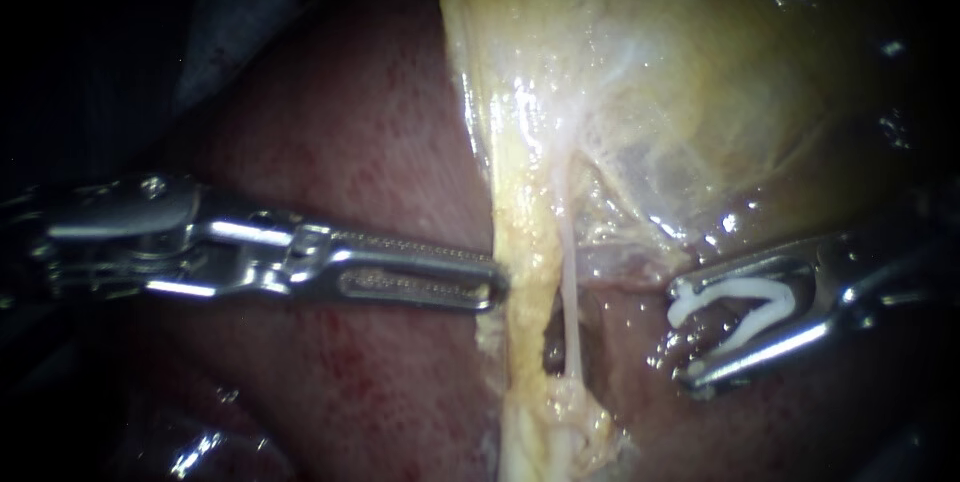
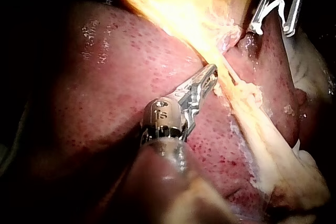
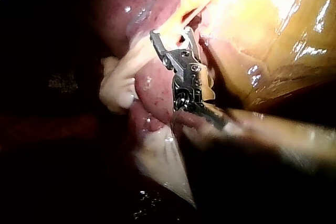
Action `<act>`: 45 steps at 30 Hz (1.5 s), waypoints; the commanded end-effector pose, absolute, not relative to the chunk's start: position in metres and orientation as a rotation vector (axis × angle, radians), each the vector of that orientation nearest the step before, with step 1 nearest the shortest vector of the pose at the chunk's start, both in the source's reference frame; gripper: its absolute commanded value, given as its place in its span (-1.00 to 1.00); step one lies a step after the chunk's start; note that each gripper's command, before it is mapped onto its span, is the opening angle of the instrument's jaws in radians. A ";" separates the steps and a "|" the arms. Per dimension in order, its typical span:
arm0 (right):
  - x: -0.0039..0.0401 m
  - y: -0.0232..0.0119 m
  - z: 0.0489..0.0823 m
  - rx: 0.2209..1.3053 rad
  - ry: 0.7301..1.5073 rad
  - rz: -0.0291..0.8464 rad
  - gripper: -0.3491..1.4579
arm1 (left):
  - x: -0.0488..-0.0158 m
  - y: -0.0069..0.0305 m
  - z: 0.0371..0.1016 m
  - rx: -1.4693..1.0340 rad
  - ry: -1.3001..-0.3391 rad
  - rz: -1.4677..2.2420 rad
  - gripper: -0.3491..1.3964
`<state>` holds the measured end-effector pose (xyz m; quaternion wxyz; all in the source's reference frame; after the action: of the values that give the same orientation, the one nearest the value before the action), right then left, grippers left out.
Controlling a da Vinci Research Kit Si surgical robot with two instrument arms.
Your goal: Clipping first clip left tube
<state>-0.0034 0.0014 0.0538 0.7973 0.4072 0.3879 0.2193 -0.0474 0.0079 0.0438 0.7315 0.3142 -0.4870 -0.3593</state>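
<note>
Two jaws of my right instrument (image 1: 685, 334) stand wide apart, this tool grasping a white clip (image 1: 760, 291) between them, near the tubes yet apart from them. My left instrument (image 1: 497, 287), its tool clenched, touches the yellowish left tube (image 1: 522, 242). A thin pale tube (image 1: 570, 292) runs just beside it, over the liver (image 1: 350, 142).

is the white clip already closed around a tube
No, the white clip sits loaded in the right instrument, off to the side of the thin tube and not touching it.
</note>
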 end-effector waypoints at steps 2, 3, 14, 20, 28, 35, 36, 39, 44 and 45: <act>-0.0033 0.0014 0.0538 0.875 0.833 0.471 -0.06 | -0.0473 0.0079 0.0438 0.691 -1.072 -0.791 -1.00; -0.0033 0.0013 0.0538 0.875 0.833 0.471 -0.06 | -0.0473 0.0079 0.0438 0.691 -1.072 -0.790 -1.00; -0.0014 -0.0003 0.0543 0.866 0.833 0.466 -0.06 | -0.0458 0.0072 0.0419 0.703 -1.073 -0.785 -1.00; 0.0010 -0.0020 0.0547 0.856 0.834 0.462 -0.06 | -0.0437 0.0068 0.0412 0.705 -1.075 -0.782 -1.00; 0.0040 -0.0032 0.0557 0.843 0.833 0.464 -0.06 | -0.0421 0.0071 0.0401 0.703 -1.076 -0.788 -1.00; 0.0054 -0.0040 0.0576 0.830 0.834 0.463 -0.06 | -0.0418 0.0069 0.0397 0.704 -1.076 -0.787 -1.00; 0.0056 -0.0041 0.0579 0.828 0.834 0.463 -0.06 | -0.0418 0.0068 0.0396 0.704 -1.076 -0.787 -1.00; 0.0064 -0.0043 0.0590 0.820 0.834 0.465 -0.06 | -0.0418 0.0067 0.0394 0.704 -1.076 -0.788 -1.00; 0.0068 -0.0044 0.0605 0.812 0.834 0.464 -0.05 | -0.0417 0.0066 0.0393 0.705 -1.076 -0.787 -1.00; 0.0068 -0.0044 0.0607 0.811 0.834 0.464 -0.05 | -0.0417 0.0067 0.0392 0.705 -1.076 -0.787 -1.00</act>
<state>0.0068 -0.0044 0.0609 0.8106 0.3791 0.3899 0.2171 -0.0417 0.0067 0.0392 0.7286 0.3201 -0.4885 -0.3577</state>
